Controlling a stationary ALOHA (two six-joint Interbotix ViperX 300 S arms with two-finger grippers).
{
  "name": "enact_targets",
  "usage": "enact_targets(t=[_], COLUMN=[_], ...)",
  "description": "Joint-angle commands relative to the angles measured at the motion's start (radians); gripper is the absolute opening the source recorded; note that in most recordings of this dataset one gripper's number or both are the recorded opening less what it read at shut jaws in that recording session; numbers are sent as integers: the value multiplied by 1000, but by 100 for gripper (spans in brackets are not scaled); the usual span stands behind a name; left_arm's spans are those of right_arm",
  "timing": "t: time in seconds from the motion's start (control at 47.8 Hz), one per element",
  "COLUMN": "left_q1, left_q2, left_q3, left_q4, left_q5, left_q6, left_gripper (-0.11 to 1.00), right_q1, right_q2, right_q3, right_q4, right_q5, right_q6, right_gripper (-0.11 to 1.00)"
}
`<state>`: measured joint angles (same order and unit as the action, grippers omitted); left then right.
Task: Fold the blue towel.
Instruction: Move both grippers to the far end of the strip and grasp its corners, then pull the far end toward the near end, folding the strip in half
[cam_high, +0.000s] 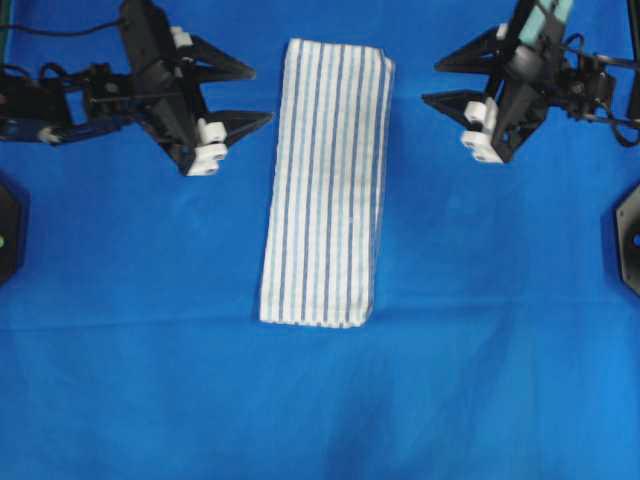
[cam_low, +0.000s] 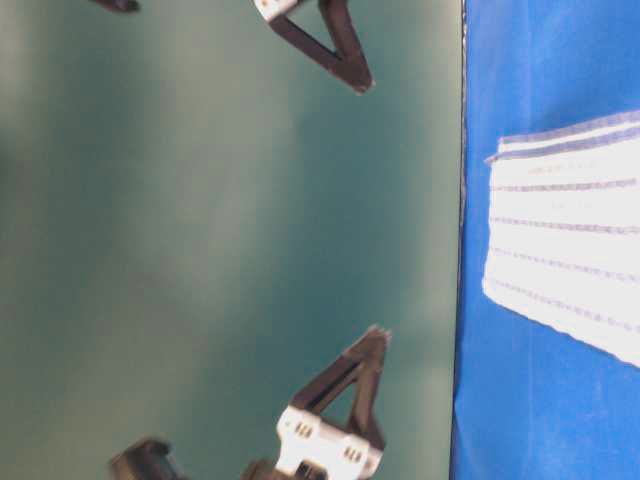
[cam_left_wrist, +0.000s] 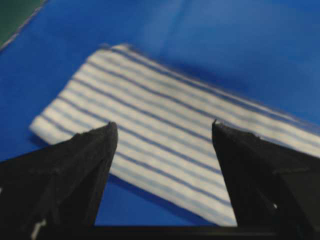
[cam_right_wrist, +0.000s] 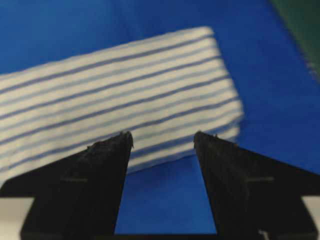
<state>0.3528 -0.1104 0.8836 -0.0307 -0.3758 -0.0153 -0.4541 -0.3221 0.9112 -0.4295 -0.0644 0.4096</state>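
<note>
White towel (cam_high: 325, 185) with blue stripes sits mid-table on the blue table covering (cam_high: 320, 400), folded into a long narrow strip, long axis running 12-to-6 in the overhead view, tilted slightly so the top end leans toward 1 o'clock. Stripes run lengthwise. Top end shows a layered, folded edge along its right side; bottom end lies flat. My left gripper (cam_high: 258, 96) is at about 10 o'clock from the towel's centre, jaws spread wide, nothing between them, tips pointing toward the towel's upper left edge, near but clear of it. My right gripper (cam_high: 432, 84) is at about 2 o'clock from the towel's centre, also spread wide and empty, tips pointing at the upper right edge, a bit further off than the left. Left wrist view: both fingers (cam_left_wrist: 75, 170) frame the towel (cam_left_wrist: 165, 130), which crosses diagonally ahead of them with one end at the upper left; no contact. Right wrist view: fingers (cam_right_wrist: 95, 180) apart, towel (cam_right_wrist: 115, 95) ahead, its end corner at the right; blue covering visible between the tips, no contact. Table-level view is rotated: towel end (cam_low: 570, 230) on the covering at right, two gripper fingers against the green backdrop (cam_low: 200, 250), blurred.
</note>
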Motion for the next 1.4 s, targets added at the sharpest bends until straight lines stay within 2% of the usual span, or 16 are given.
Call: enact_targets(t=[0.0, 0.272, 0.46, 0.795, 1.088, 1.151, 1.213, 1.381], left_q1=[38, 130, 173, 183, 186, 186, 186, 183], left_q2=[63, 261, 373, 476, 506, 506, 508, 511], left_q3=[-57, -179, -235, -285, -296, -296, -296, -295], left_q4=[2, 3, 3, 3, 2, 3, 2, 3], left_q5=[-20, -31, -60, -81, -81, -81, -80, -81], left_q6=[2, 2, 2, 0, 2, 2, 2, 3], left_gripper=[70, 71, 71, 71, 67, 63, 56, 26], right_q1=[-46, -115, -143, -170, -183, -183, -183, -181], right_q2=[66, 305, 413, 518, 543, 551, 554, 554], right_q3=[-57, -178, -225, -232, -244, -249, -249, -244], right_q4=[-11, -29, -29, -29, -29, -29, -29, -38], right_q5=[-46, -86, -89, -140, -158, -158, -160, -155], right_q6=[-3, -3, -8, -8, -8, -8, -8, -9], right_gripper=[60, 60, 60, 60, 58, 55, 45, 2])
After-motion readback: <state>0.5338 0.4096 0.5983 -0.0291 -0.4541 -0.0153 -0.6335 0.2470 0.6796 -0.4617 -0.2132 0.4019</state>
